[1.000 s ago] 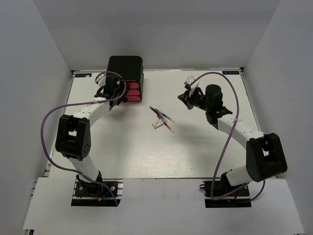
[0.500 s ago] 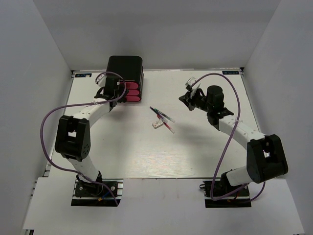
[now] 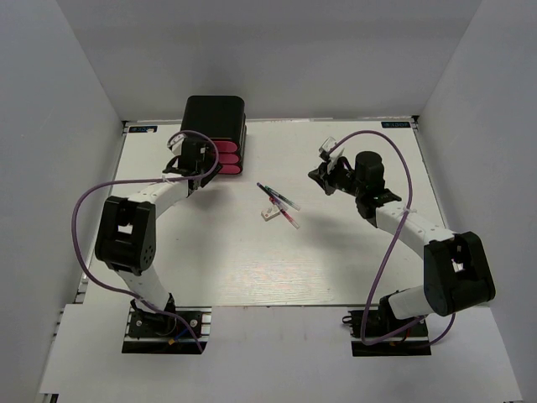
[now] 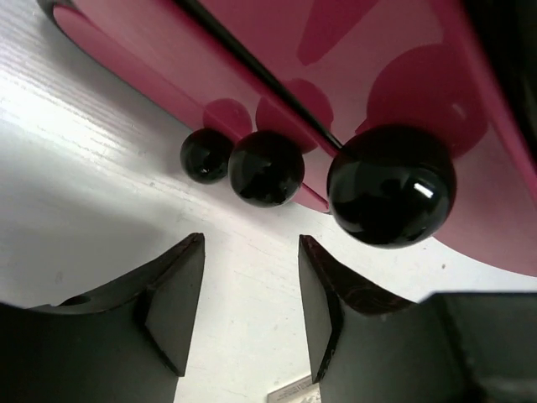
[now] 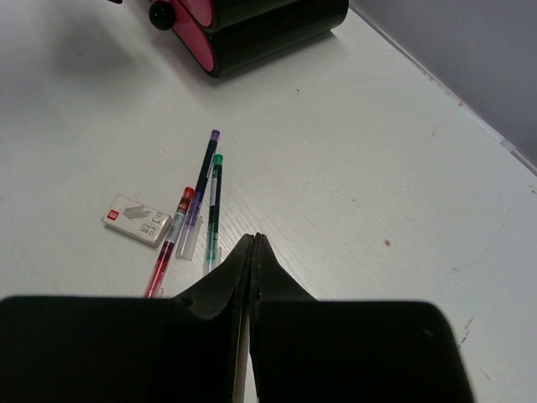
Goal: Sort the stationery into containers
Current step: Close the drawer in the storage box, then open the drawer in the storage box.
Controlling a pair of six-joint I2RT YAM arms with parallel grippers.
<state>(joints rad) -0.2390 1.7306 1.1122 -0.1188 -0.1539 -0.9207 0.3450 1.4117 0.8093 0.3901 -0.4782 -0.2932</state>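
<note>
The containers are three pink drawers (image 3: 229,159) with round black knobs (image 4: 390,185) in a glossy black cabinet (image 3: 215,116) at the back left. My left gripper (image 3: 198,159) (image 4: 252,252) hovers just in front of the knobs. It is open, and only bare table shows between its fingers. The stationery lies mid-table: a purple pen (image 5: 202,178), a green pen (image 5: 215,200), a red pen (image 5: 173,242) and a small white block (image 5: 137,220) (image 3: 268,214). My right gripper (image 5: 255,238) (image 3: 323,176) is shut and hangs to the right of the pens, holding nothing that shows.
The white tabletop (image 3: 252,260) is ringed by grey walls on the left, back and right. Purple cables loop off both arms. The cabinet (image 5: 268,25) also shows at the top of the right wrist view.
My left gripper has edged closer to the drawer knobs and its jaws have narrowed. The right gripper has barely moved, still shut. The stationery has not moved.
</note>
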